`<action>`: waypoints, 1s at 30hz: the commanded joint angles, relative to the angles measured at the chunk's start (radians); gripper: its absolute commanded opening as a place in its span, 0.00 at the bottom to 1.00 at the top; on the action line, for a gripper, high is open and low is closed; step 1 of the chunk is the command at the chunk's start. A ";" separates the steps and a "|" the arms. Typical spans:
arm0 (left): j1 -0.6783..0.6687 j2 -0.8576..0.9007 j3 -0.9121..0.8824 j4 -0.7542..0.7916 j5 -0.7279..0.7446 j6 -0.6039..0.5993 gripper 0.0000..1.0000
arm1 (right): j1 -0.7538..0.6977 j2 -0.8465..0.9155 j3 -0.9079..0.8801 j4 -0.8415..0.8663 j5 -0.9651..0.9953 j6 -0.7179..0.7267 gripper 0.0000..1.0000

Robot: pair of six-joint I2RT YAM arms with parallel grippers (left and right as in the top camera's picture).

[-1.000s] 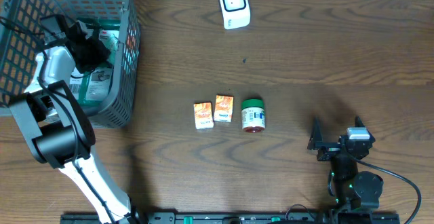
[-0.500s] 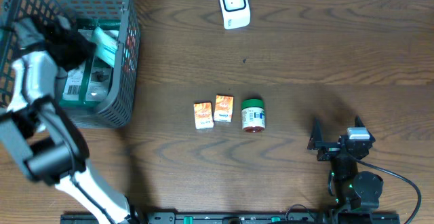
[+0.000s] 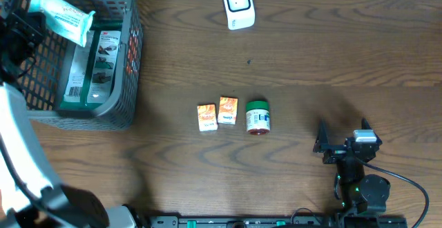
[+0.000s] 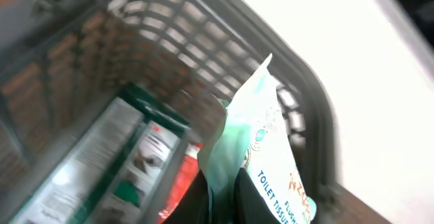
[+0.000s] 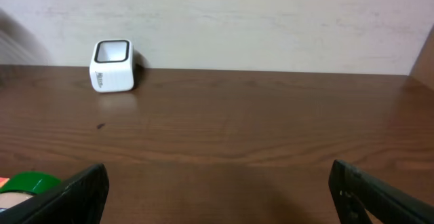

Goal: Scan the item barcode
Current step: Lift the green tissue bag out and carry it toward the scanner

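One wooden table (image 3: 311, 62) carries everything. Largest on it is the grey wire basket (image 3: 129, 69) at its rear left corner, with flat packs (image 3: 86, 69) lying inside. Above the basket's rear wall hangs the toilet tissue pack (image 3: 63, 12), the item to scan, pinched at one end by the left gripper (image 3: 26, 26). The step in hand looks like the fetch: the item is out of the basket but not yet shown to the scanner (image 3: 238, 5), which stands at the middle of the rear edge. Next, I judge, the pack will come forward and be let go on the table just left of the two orange boxes; its barcode I cannot locate. The right gripper (image 3: 343, 133) rests near the front right corner, fingers spread wide, empty. A green-lidded jar (image 3: 257, 116) and two small orange boxes (image 3: 207, 117) lie mid-table.
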 commanded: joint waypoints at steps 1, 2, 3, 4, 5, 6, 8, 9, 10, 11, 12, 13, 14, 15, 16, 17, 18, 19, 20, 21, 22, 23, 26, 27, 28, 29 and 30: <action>-0.013 -0.088 0.011 -0.071 0.134 -0.015 0.07 | 0.013 -0.005 -0.001 -0.004 0.006 0.006 0.99; -0.021 -0.104 0.011 -0.116 0.156 -0.015 0.07 | 0.013 -0.005 -0.001 -0.004 0.006 0.006 0.99; -0.031 -0.117 0.011 -0.168 0.170 -0.013 0.07 | 0.013 -0.005 -0.001 -0.004 0.006 0.006 0.99; -0.046 -0.129 0.011 -0.229 0.180 0.002 0.07 | 0.013 -0.005 -0.001 -0.004 0.006 0.006 0.99; -0.064 -0.136 0.011 -0.281 0.183 0.026 0.07 | 0.013 -0.005 -0.001 -0.004 0.006 0.006 0.99; -0.087 -0.139 0.011 -0.330 0.182 0.058 0.07 | 0.013 -0.005 -0.001 -0.004 0.006 0.006 0.99; -0.148 -0.136 0.011 -0.424 0.182 0.137 0.07 | 0.013 -0.005 -0.001 -0.004 0.006 0.006 0.99; -0.179 -0.130 0.011 -0.462 0.182 0.172 0.07 | 0.013 -0.005 -0.001 -0.004 0.006 0.006 0.99; -0.209 -0.124 0.011 -0.495 0.182 0.201 0.08 | 0.013 -0.005 -0.001 -0.004 0.006 0.006 0.99; -0.240 -0.118 0.011 -0.521 0.182 0.231 0.08 | 0.013 -0.005 -0.001 -0.004 0.006 0.006 0.99; -0.277 -0.110 0.009 -0.543 0.182 0.270 0.07 | 0.013 -0.005 -0.001 -0.004 0.006 0.006 0.99; -0.305 -0.105 0.008 -0.558 0.178 0.296 0.07 | 0.013 -0.005 -0.001 -0.004 0.006 0.006 0.99; -0.333 -0.099 0.008 -0.568 0.173 0.314 0.08 | 0.013 -0.005 -0.001 -0.004 0.006 0.007 0.99; -0.359 -0.093 0.008 -0.572 0.166 0.318 0.07 | 0.013 -0.005 -0.001 -0.004 0.006 0.006 0.99; -0.386 -0.088 0.008 -0.573 0.155 0.315 0.08 | 0.013 -0.005 -0.001 -0.004 0.006 0.006 0.99; -0.407 -0.083 0.008 -0.571 0.150 0.316 0.07 | 0.013 -0.005 -0.001 -0.004 0.006 0.006 0.99; -0.426 -0.079 0.008 -0.570 0.146 0.315 0.08 | 0.013 -0.005 -0.001 -0.004 0.006 0.006 0.99; -0.445 -0.077 0.008 -0.570 0.130 0.315 0.08 | 0.013 -0.005 -0.001 -0.004 0.006 0.006 0.99; -0.466 -0.075 0.008 -0.570 0.099 0.315 0.07 | 0.013 -0.005 -0.001 -0.004 0.006 0.006 0.99; -0.489 -0.075 0.008 -0.573 0.048 0.310 0.08 | 0.013 -0.005 -0.001 -0.004 0.006 0.006 0.99; -0.513 -0.075 0.008 -0.575 -0.021 0.288 0.08 | 0.013 -0.005 -0.001 -0.004 0.006 0.006 0.99; -0.546 -0.075 0.008 -0.578 -0.113 0.258 0.07 | 0.013 -0.005 -0.001 -0.004 0.006 0.006 0.99; -0.662 -0.075 0.008 -0.589 -0.391 0.197 0.07 | 0.013 -0.005 -0.001 -0.004 0.006 0.006 0.99; -0.701 -0.074 0.008 -0.591 -0.479 0.179 0.07 | 0.013 -0.005 -0.001 -0.004 0.006 0.006 0.99; -0.742 -0.073 0.008 -0.592 -0.572 0.158 0.07 | 0.013 -0.005 -0.001 -0.004 0.006 0.006 0.99; -0.784 -0.071 0.008 -0.592 -0.666 0.138 0.07 | 0.013 -0.005 -0.001 -0.004 0.006 0.007 0.99; -0.832 -0.066 0.008 -0.592 -0.771 0.118 0.07 | 0.013 -0.005 -0.001 -0.004 0.006 0.006 0.99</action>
